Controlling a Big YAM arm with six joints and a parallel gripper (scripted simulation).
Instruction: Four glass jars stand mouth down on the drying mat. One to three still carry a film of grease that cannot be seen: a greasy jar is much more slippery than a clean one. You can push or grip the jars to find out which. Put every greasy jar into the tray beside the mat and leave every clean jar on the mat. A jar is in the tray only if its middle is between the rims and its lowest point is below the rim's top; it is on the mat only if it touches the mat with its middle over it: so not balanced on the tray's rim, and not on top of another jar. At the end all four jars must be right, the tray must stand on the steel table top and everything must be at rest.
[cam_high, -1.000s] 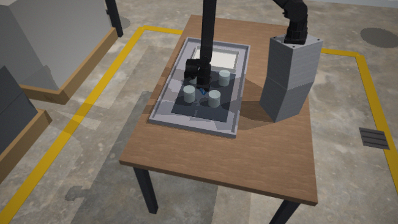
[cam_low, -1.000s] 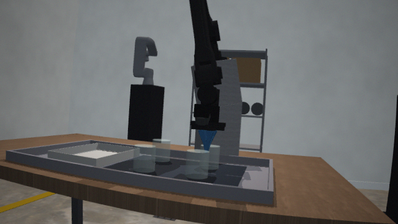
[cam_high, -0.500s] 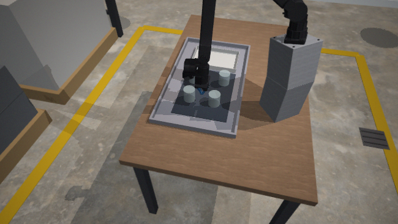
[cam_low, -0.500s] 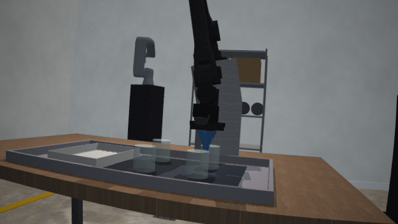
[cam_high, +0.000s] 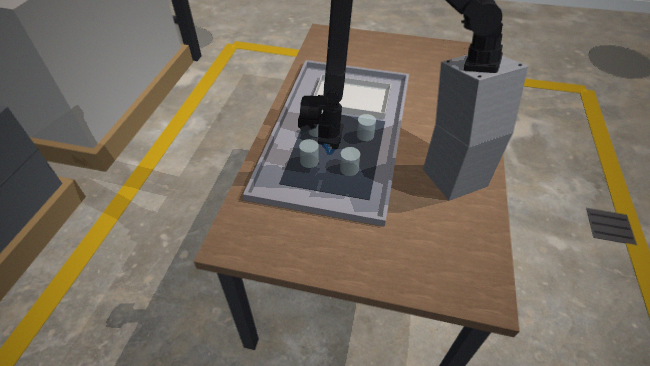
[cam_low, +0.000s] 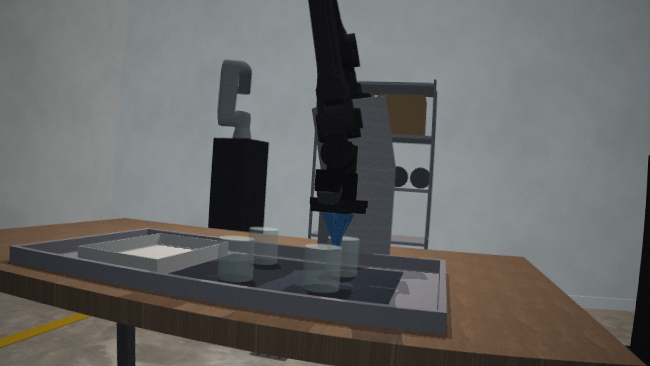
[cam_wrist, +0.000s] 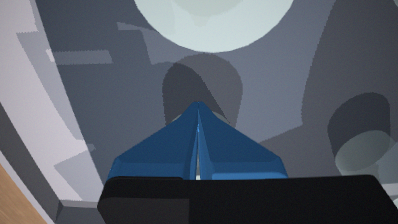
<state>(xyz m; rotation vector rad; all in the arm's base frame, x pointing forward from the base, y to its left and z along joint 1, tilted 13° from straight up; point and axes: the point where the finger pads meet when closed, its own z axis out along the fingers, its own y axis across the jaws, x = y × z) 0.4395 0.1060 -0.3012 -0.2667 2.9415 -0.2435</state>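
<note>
Four pale glass jars stand mouth down on the dark drying mat (cam_high: 310, 181) (cam_low: 381, 292) (cam_wrist: 280, 85). They are the front-left jar (cam_high: 309, 153) (cam_low: 236, 258), the front-right jar (cam_high: 350, 161) (cam_low: 322, 267), the back-right jar (cam_high: 366, 127) (cam_low: 348, 256) and the back-left jar (cam_high: 313, 131) (cam_low: 263, 245), which the wrist half hides in the top view. My gripper (cam_high: 328, 148) (cam_low: 338, 241) (cam_wrist: 198, 110) is shut and empty, its blue tips pointing down among the jars at about jar-top height. In the wrist view one jar (cam_wrist: 212, 22) lies just ahead of the tips and another jar (cam_wrist: 362, 147) at the right.
The white tray (cam_high: 360, 96) (cam_low: 150, 251) sits beyond the mat inside the grey rimmed steel top (cam_high: 265, 172) (cam_low: 300, 300). The arm's grey pedestal (cam_high: 475, 125) stands to the right on the wooden table (cam_high: 375, 260).
</note>
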